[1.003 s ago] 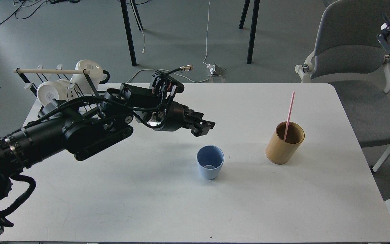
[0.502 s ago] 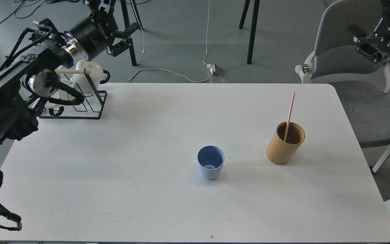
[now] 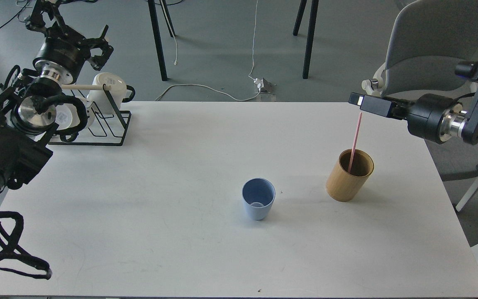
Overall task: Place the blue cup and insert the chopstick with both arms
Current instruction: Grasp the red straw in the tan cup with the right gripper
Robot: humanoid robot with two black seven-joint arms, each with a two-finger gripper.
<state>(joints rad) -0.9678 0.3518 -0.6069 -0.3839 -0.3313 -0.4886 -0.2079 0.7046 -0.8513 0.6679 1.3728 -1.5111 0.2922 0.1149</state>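
Note:
The blue cup stands upright and empty on the white table, a little right of the middle. The pink chopstick leans inside the tan bamboo cylinder to the cup's right. My right gripper reaches in from the right, directly over the stick's top end. It is seen side-on as one dark bar, so its fingers cannot be told apart. My left gripper is raised at the far left above the rack, open and empty, far from the cup.
A black wire rack with white mugs and a pale wooden rod stands at the table's back left corner. A grey chair stands behind the right edge. Dark table legs and cables are on the floor behind.
My left arm has drawn back from above the blue cup to the far left above the rack. My right arm has swung in from the right to the top of the pink stick.

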